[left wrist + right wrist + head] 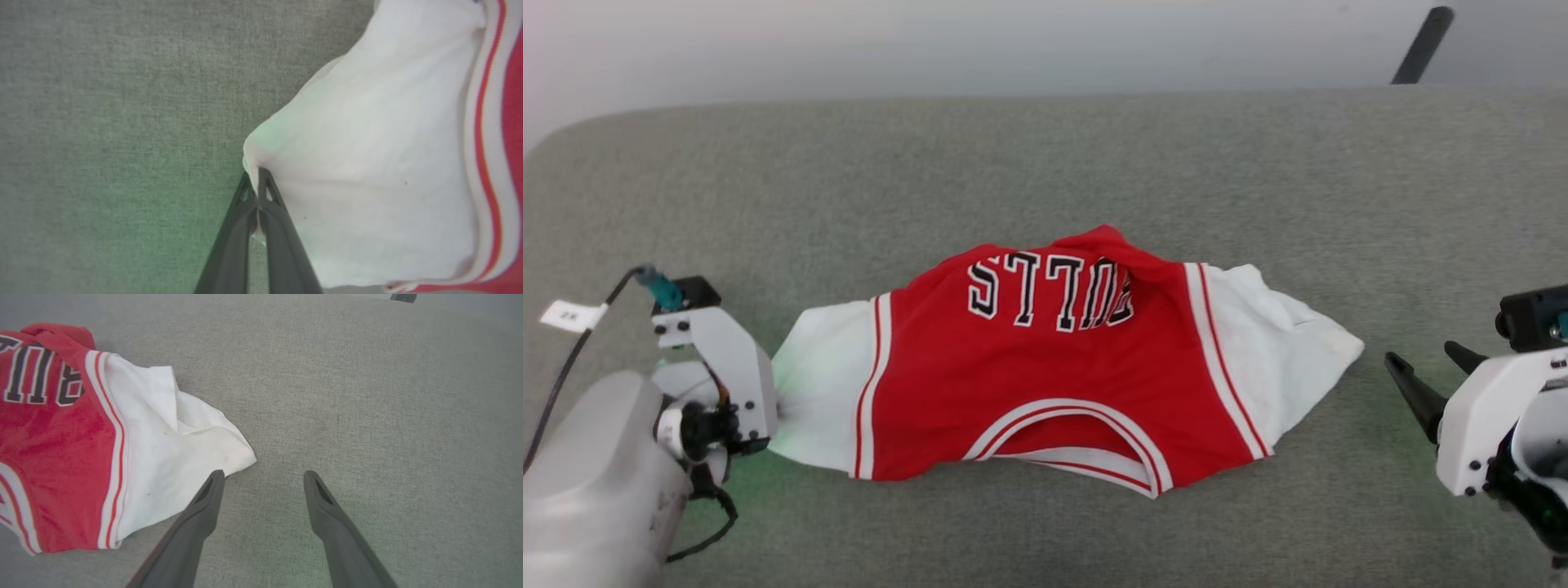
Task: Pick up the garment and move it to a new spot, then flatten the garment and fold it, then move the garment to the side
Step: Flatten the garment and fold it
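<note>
Garment [1045,384] lies rumpled in the middle of the tabletop [1045,163], collar toward the near edge and a white sleeve at each end. The left claw [257,173] is pressed together, pinching the tip of the left sleeve [367,163]. The right claw [264,477] stands spread just beside the right sleeve [171,449]. Bare grey surface runs wide from the garment to the far edge.

Head looks down; wrists close, low; all share garment [1054,384].
</note>
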